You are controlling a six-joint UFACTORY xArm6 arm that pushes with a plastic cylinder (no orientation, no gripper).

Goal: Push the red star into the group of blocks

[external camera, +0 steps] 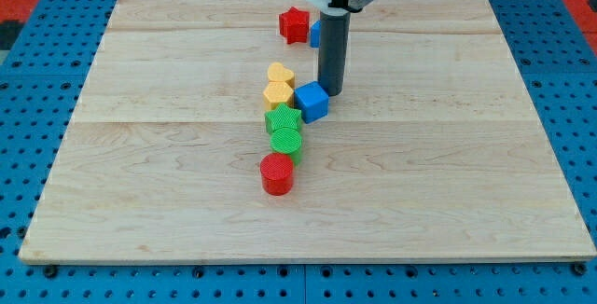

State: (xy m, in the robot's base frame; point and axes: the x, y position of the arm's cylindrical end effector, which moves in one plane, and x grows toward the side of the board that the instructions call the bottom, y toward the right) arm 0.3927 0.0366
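One red star [295, 24] (apart from group)

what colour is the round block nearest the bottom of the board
Red. The round block shows plainly in the camera view, just below the green blocks.

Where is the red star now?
The red star sits near the view's top centre, touching a partly hidden blue block, left of my tip, apart from the group.
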